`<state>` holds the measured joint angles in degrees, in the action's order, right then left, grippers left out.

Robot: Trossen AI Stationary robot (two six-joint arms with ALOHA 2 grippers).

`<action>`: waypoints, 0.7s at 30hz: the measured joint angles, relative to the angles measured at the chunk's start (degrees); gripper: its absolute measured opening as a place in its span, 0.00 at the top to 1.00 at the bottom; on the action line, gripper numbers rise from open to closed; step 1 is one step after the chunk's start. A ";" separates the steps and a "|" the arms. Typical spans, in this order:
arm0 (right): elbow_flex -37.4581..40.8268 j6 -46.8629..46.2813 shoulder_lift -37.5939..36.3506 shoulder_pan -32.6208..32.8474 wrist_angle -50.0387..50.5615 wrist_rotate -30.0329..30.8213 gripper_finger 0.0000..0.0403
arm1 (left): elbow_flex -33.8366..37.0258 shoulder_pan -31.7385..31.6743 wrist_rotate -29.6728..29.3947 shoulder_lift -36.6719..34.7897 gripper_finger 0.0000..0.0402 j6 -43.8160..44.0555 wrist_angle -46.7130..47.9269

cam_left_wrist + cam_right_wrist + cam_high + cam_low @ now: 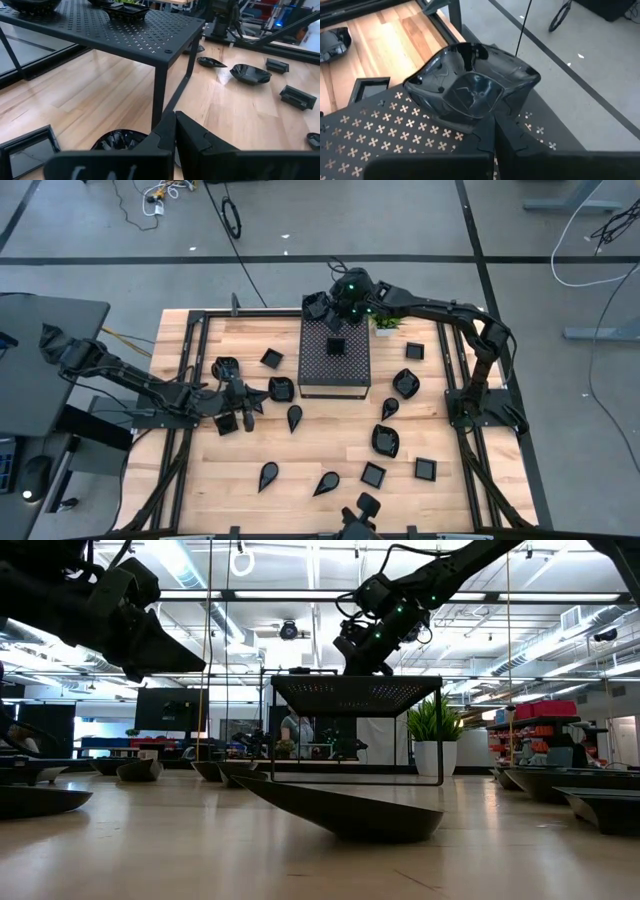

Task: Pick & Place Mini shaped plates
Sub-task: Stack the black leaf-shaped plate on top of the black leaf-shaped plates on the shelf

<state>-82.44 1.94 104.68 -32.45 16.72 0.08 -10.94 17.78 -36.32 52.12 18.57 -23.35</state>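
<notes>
Many mini shaped plates, glossy black, lie scattered over the wooden table (250, 450). One square plate (336, 346) sits on the black perforated box (336, 375). My right gripper (335, 312) is over the box's far edge, shut on a rounded plate (470, 87). My left gripper (247, 402) hangs above the table left of the box, shut on nothing. A scalloped plate (120, 140) lies just beyond its fingertips and a square plate (27, 150) beside it. My right gripper pinches the rounded plate by its near wall (490, 114), coming from above and slanting down. The fingertips are covered by that wall, so how far back it reaches does not show. The plate sits upright at the perforated top's far corner (420, 135).
A green potted plant (385, 323) stands just right of the box's far edge. A black frame rail (190, 380) runs along the table's sides. Teardrop plates (295, 417) and square plates (425, 470) dot the near and right parts. Open wood lies near the middle.
</notes>
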 joint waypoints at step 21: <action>-0.02 -1.13 0.00 -0.13 1.08 -0.13 0.99 | 0.00 0.00 0.00 -0.02 0.96 0.20 0.00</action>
<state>-82.46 0.81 104.68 -32.58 17.80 -0.05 -10.94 17.78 -36.32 52.10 18.76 -23.35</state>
